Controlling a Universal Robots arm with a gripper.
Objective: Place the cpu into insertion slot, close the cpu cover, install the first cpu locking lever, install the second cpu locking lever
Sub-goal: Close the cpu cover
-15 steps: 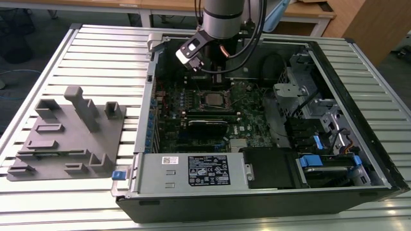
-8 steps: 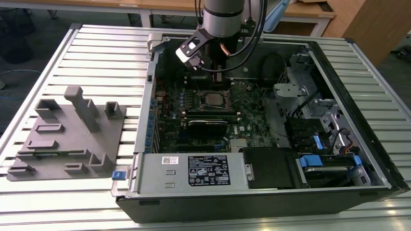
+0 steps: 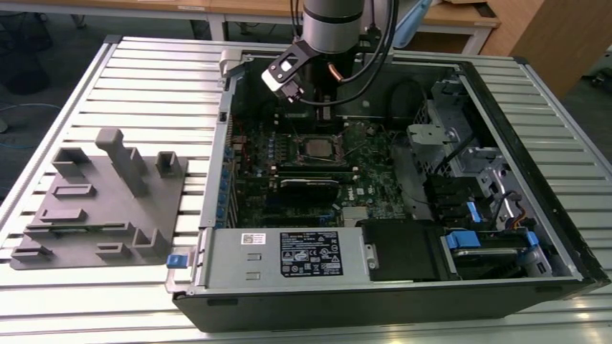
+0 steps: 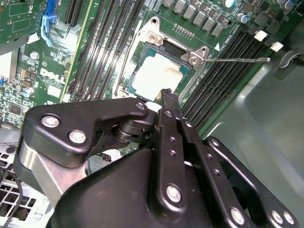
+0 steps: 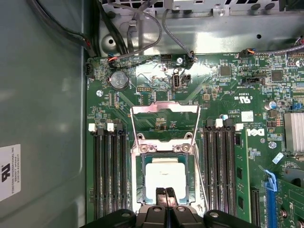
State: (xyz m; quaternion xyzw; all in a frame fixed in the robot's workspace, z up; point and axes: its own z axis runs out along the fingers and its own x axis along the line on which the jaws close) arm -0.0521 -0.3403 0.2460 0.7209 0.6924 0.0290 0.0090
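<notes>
The tool's [image 5: 166, 194] black jointed linkage sits closest in both wrist views. Its two narrow fingers are pressed together with nothing held between them. Directly under its tips lies the small square cpu [image 5: 165, 175] with a dull silver top; whether the tips touch it I cannot tell. The cpu is seated inside the square dark insertion slot [image 5: 164, 153]. Just beyond the tool, the thin silver cpu cover [image 5: 165, 109], a frame with a cut-out window, lies flipped open past the slot. A thin silver wire lever [image 4: 237, 60] reaches out from one corner of the slot. Long black memory slots [image 5: 108, 175] flank the tool on both sides, all on the green circuit board [image 5: 228, 95]. Farther out, the open black computer case [image 3: 383, 301] rests on the slatted metal tabletop [image 3: 143, 72].
</notes>
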